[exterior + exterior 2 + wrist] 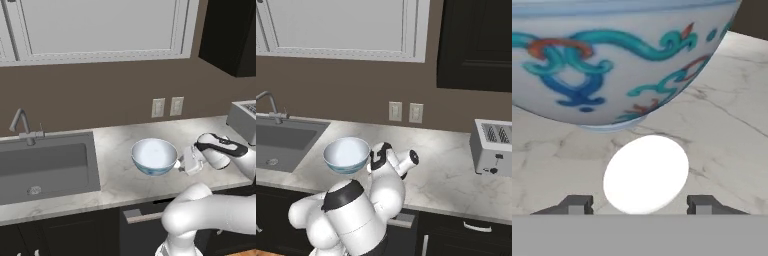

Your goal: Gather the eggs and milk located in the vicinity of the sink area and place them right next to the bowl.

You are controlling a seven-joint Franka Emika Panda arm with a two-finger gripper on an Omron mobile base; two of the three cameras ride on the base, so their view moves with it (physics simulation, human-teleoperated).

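Lying low in the hand view, the egg (pixel 646 174) sits between the open hand (pixel 641 204) fingers, beside the bowl (pixel 612 60) on the counter (pixel 727 130).

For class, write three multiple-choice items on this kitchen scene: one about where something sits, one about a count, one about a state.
1. Where does the small white oval egg lie?
A. on the marble counter beside the round glossy bowl with blue markings
B. in the dark grey sink
C. on the toaster

2. How many wall outlets show above the counter?
A. one
B. two
C. four

3. How do the pincer fingers stand?
A. shut tight on the egg
B. apart, one each side of the egg
C. clamped on the bowl rim

Answers: 1 A, the hand view shows the egg on marble right by the bowl's base. 2 B, two pale plates sit side by side on the brown wall. 3 B, the tips stand clear of the egg on either side.
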